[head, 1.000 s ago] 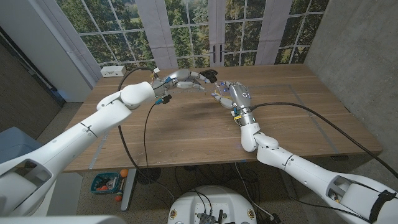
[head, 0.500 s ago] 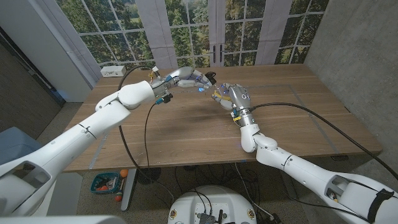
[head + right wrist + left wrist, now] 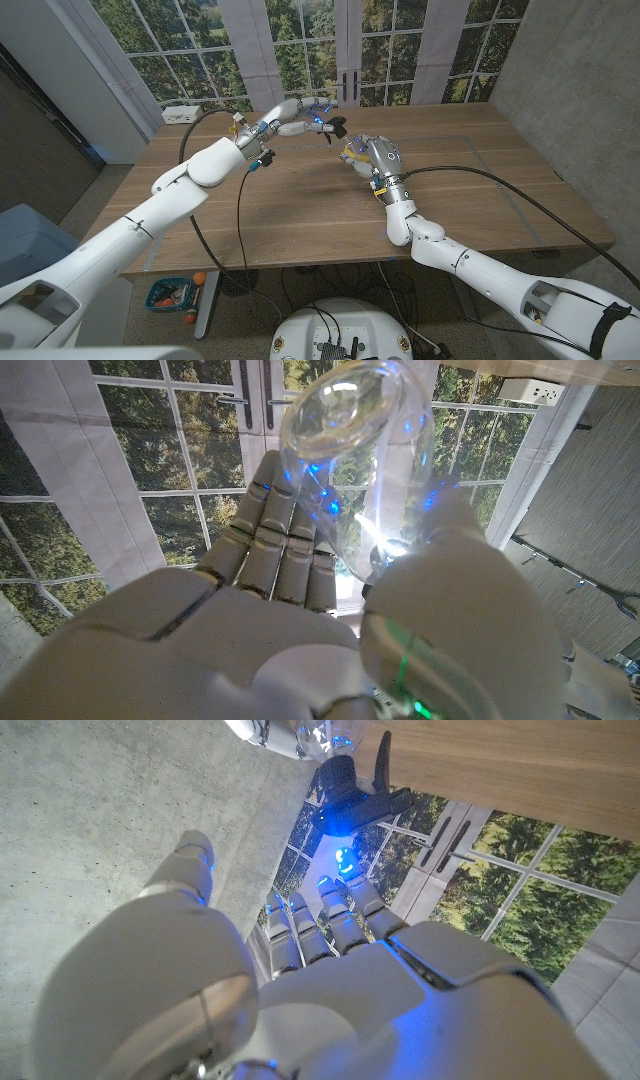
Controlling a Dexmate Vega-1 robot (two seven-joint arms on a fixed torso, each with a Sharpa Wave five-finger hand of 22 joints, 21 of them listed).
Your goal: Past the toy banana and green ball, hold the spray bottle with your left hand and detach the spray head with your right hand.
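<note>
My right hand [image 3: 372, 156] grips a clear spray bottle [image 3: 350, 470] between thumb and fingers over the middle of the wooden table [image 3: 470, 190]. The black spray head [image 3: 331, 125] shows just beyond that hand, toward the back of the table. In the left wrist view the spray head [image 3: 350, 798] sits against the bottle's clear end [image 3: 322, 734]. My left hand [image 3: 298, 113] reaches in from the left with its fingers [image 3: 335, 915] stretched toward the spray head and its thumb held apart. Nothing lies between them. Whether the fingertips touch the head is unclear.
A white power strip [image 3: 182, 114] lies at the table's back left corner. Black cables hang from both arms over the table. Tall windows stand behind the far edge, and a concrete wall is on the right.
My left hand has lifted and turned a little, ending beside the spray head. The right hand and the bottle have stayed put.
</note>
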